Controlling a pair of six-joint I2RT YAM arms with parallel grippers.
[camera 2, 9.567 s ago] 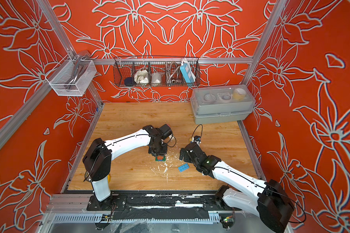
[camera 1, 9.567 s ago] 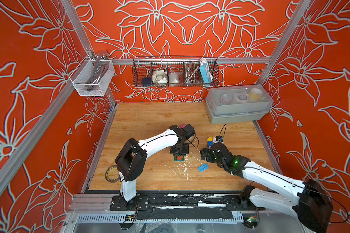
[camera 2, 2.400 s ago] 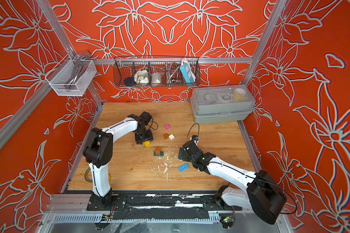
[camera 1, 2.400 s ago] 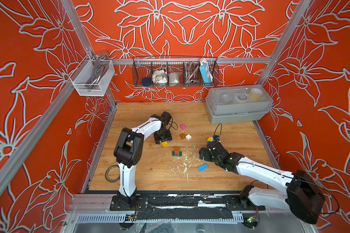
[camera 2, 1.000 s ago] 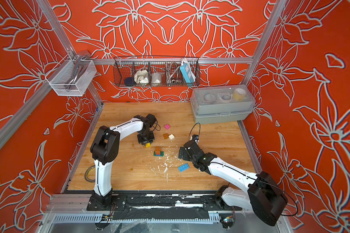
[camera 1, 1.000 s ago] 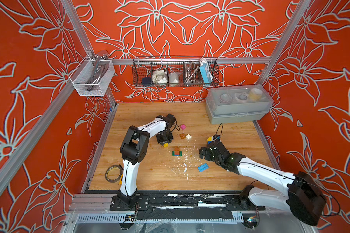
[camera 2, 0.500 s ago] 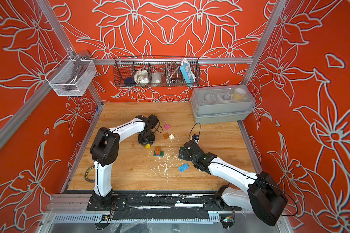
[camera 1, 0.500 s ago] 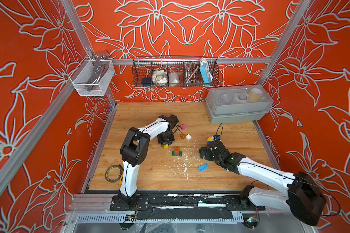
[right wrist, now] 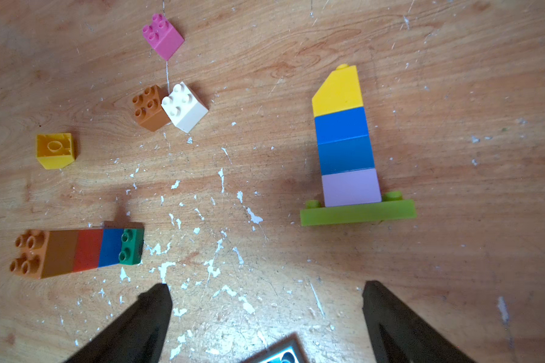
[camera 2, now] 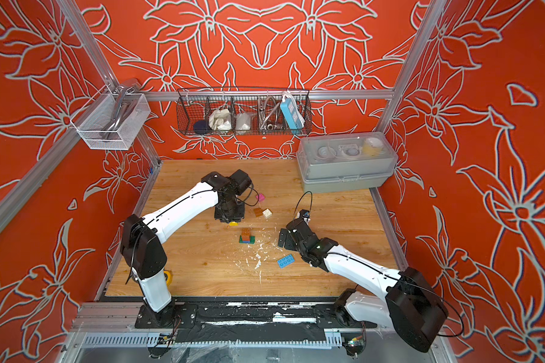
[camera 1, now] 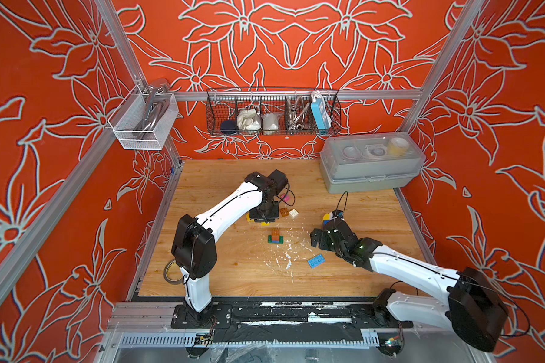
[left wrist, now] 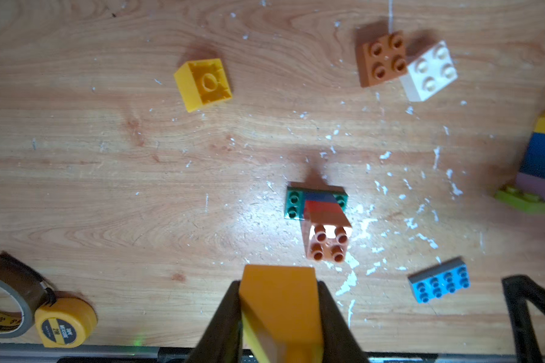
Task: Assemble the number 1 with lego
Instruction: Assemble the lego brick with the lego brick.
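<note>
This is a robot test cell of the kind a lab sets up. An aluminium frame (camera 1: 122, 47) boxes in a wooden tabletop (camera 1: 233, 176), and orange panels (camera 1: 296, 41) close three sides (the same white flower print on each). A left arm (camera 1: 230, 207) and a right arm (camera 1: 403, 270) are bolted to a black base rail (camera 1: 296, 327) at the open front. A black wire basket (camera 1: 214, 113) and a white mesh basket (camera 1: 129, 138) hang from the frame. A grey lidded box (camera 1: 368, 176), lego bricks (right wrist: 343, 138) and a tape roll (left wrist: 4, 301) sit on the scuffed, white-flecked wood.
</note>
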